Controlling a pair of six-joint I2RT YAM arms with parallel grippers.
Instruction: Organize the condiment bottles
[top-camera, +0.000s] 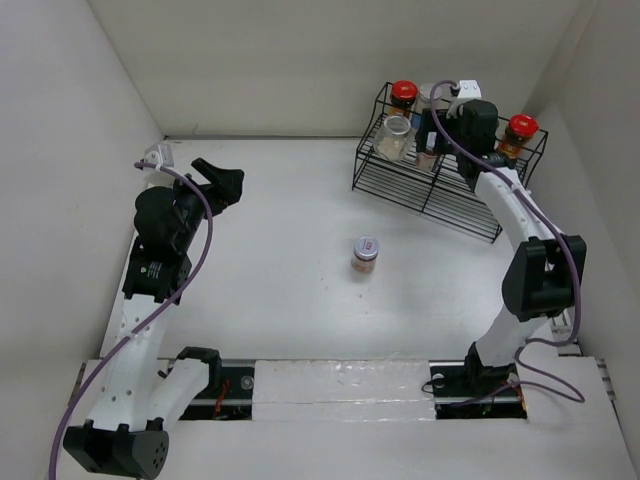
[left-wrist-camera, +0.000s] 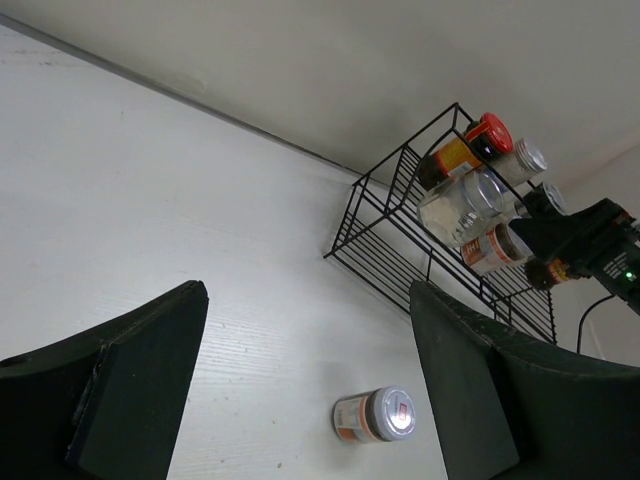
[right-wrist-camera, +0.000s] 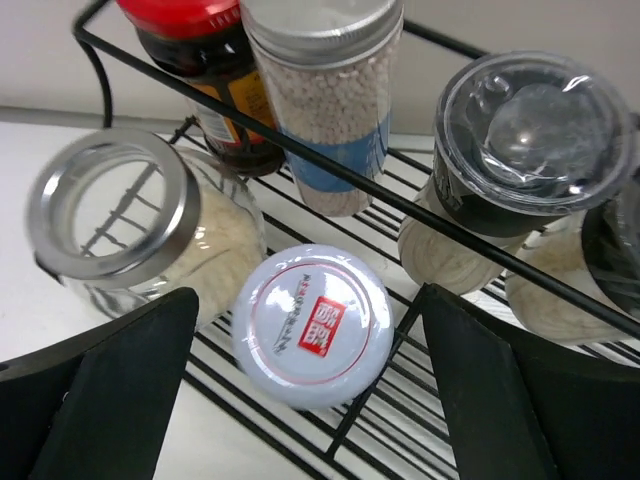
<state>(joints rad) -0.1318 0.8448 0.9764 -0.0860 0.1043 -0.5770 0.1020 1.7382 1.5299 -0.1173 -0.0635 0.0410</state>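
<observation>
While our right end effector (right-wrist-camera: 308, 300) gapes over the rack (top-camera: 420, 190), the lone jar (top-camera: 366, 255) stands upright before our open left end effector (left-wrist-camera: 308, 290).

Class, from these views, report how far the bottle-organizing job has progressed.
Done: several jars stand in the wire rack. In hand: nothing gripped; the right pincer hangs open over a white-lidded jar there. Remaining: one loose jar alone mid-table, with the left pincer open and apart from it.
</observation>
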